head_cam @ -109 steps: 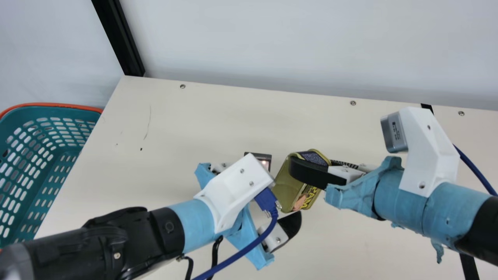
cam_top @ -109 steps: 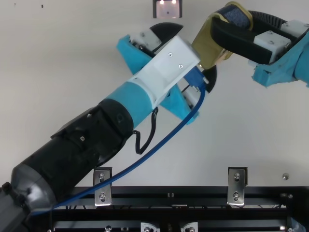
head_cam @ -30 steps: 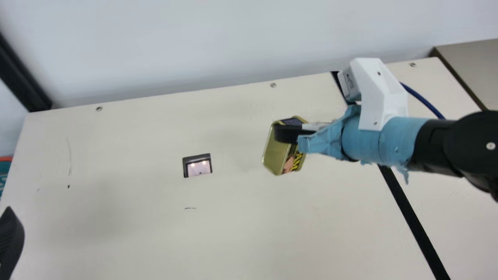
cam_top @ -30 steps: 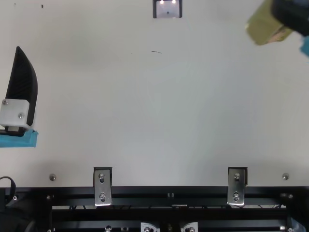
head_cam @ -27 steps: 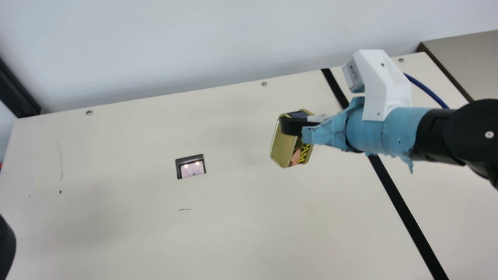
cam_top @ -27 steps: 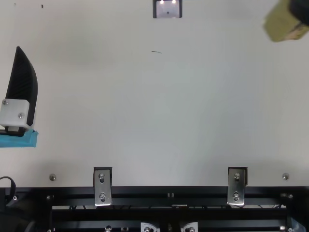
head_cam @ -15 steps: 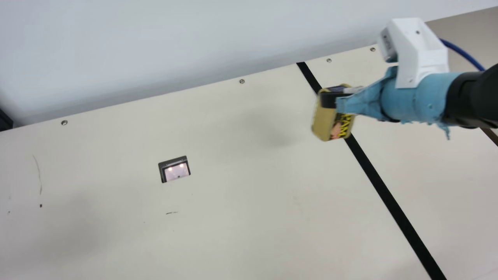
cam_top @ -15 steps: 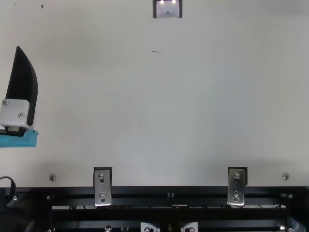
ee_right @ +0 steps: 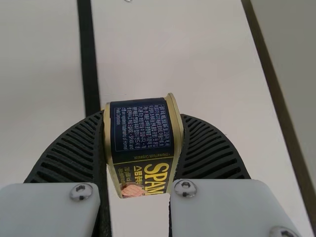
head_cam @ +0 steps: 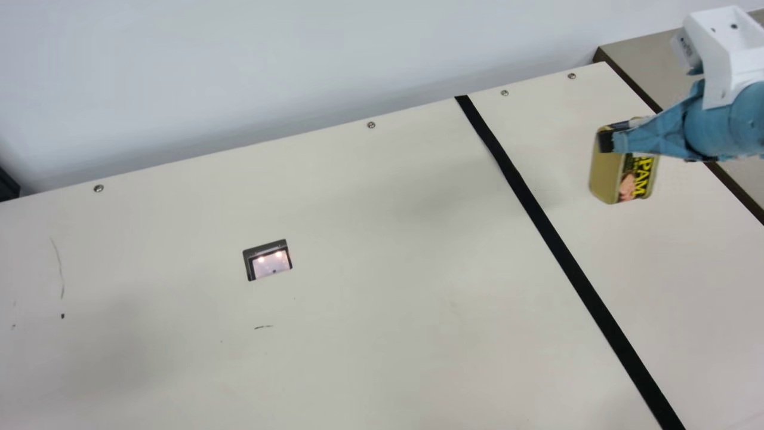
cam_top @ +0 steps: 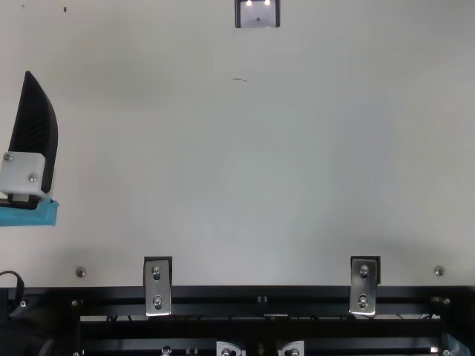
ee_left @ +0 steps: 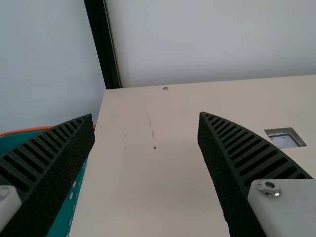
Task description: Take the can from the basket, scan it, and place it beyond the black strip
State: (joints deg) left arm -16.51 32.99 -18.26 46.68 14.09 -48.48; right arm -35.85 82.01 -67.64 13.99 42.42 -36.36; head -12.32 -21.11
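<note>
My right pincer (head_cam: 615, 132) is pinching the can (head_cam: 607, 173) in the main view, out between 2 and 3 o'clock, with its arm coming in from the 3 o'clock side. The fingers grip the upper part of the can, and the rest of its body juts out below them toward 6 o'clock, leaning a little. From the right wrist view I've got a finger pressed to each of two opposite sides of the can, its dark printed side and its yellow lettering plain to see between them.

The black strip (head_cam: 567, 263) crosses the surface (head_cam: 388, 334) from about 1 o'clock down to 4 o'clock in the main view. The can appears past it, on the side away from the scanner window (head_cam: 270, 263), which sits lit at 8 o'clock. In the right wrist view I see the can against the stretch between the strip and the surface's edge.

My left pincer (cam_top: 33, 137) is over between 9 and 10 o'clock in the top view, well apart from the can. Its own wrist view shows that pincer (ee_left: 146, 115) spread wide, with bare surface between the fingers, and the basket (ee_left: 12, 140) beyond one of them.
</note>
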